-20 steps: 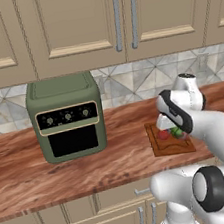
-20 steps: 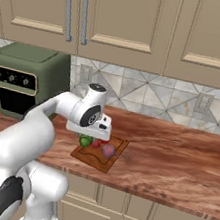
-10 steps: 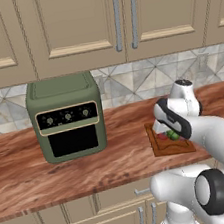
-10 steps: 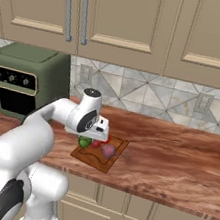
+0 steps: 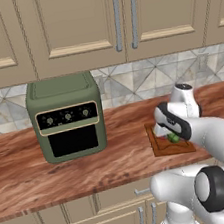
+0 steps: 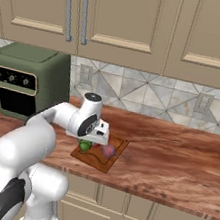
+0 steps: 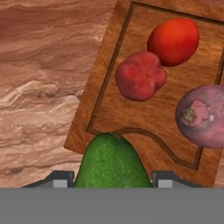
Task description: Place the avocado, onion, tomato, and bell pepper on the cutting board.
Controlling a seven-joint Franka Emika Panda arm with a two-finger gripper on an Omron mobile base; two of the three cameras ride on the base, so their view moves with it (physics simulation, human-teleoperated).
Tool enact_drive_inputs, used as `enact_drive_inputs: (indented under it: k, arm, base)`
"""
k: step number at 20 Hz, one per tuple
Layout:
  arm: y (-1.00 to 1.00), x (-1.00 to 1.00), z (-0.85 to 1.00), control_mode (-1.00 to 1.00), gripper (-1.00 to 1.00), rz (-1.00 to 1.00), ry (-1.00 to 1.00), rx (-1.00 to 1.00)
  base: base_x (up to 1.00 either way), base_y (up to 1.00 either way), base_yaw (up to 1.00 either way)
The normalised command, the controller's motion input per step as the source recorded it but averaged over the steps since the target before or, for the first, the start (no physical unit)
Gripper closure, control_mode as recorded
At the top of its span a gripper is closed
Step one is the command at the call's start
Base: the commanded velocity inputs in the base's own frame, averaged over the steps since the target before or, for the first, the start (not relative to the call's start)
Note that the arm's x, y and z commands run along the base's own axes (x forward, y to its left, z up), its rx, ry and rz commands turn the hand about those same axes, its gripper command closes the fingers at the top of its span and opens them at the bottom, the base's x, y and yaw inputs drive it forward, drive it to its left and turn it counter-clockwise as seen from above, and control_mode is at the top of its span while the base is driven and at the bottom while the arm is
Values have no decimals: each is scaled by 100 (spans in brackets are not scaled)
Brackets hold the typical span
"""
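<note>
There is one cutting board [image 7: 109, 83]. Four pieces of produce are in sight: one avocado [image 7: 113, 164], one onion [image 7: 202, 116], one tomato [image 7: 173, 41] and one bell pepper [image 7: 140, 76]. One green countertop oven [image 5: 67, 118] stands on the one counter [image 5: 115, 159], and two wall outlets [image 6: 85, 74] are set in the tiled backsplash [image 6: 150, 96].
</note>
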Motion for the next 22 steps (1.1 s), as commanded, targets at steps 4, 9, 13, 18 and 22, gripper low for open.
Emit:
enact_drive_inputs:
  k: [4, 9, 13, 18, 22]
  arm:
    - [-13, 4, -25, -100, 100, 0, 0, 0]
    - [-7, 18, -26, -100, 100, 0, 0, 0]
    - [-6, 21, -28, -100, 100, 0, 0, 0]
    - [-8, 24, -31, -100, 100, 0, 0, 0]
    - [0, 24, -32, -100, 100, 0, 0, 0]
  base:
    - [0, 0, 0]
    - [0, 0, 0]
    - [0, 0, 0]
    - [0, 0, 0]
    - [0, 0, 0]
